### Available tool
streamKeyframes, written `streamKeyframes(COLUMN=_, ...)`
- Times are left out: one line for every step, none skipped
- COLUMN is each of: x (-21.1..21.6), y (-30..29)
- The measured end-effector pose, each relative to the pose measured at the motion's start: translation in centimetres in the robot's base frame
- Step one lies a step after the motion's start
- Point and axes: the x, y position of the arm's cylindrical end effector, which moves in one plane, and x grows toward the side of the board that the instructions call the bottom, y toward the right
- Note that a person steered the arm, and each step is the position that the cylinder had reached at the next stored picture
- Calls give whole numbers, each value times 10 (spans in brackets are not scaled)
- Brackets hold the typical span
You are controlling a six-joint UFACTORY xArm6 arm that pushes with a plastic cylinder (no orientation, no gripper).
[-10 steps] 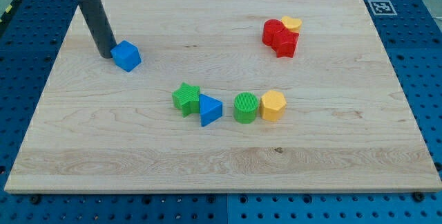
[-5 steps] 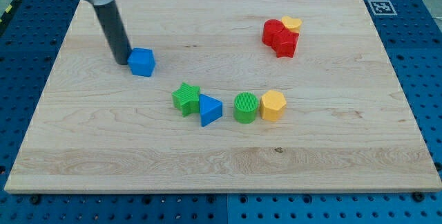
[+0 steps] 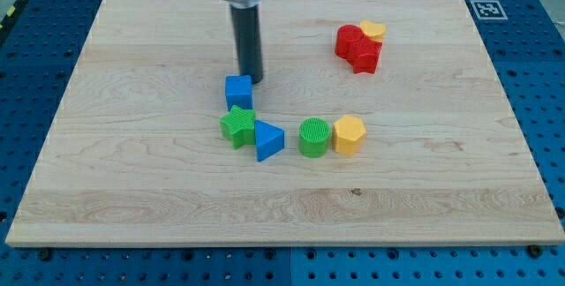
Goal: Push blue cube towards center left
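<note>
The blue cube [image 3: 237,91] sits near the board's middle, just above the green star [image 3: 237,124] and touching or nearly touching it. My tip [image 3: 252,78] stands at the cube's upper right corner, right against it. The dark rod rises from there to the view's top.
A blue triangle [image 3: 269,139] lies right of the green star. A green cylinder [image 3: 313,137] and a yellow hexagon block [image 3: 348,134] sit side by side further right. Red blocks [image 3: 357,48] with a yellow heart [image 3: 373,30] cluster at the upper right. The wooden board [image 3: 132,189] lies on a blue pegboard.
The blue cube has slid from the upper left to the right and down, ending above the green star. My tip moved right with it, from its left side to its upper right.
</note>
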Motion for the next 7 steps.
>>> streamKeyframes(x=7, y=45)
streamKeyframes(x=12, y=54)
streamKeyframes(x=13, y=40)
streamKeyframes(x=23, y=5)
streamKeyframes(x=26, y=-22)
streamKeyframes(x=26, y=-25)
streamKeyframes(x=30, y=-30)
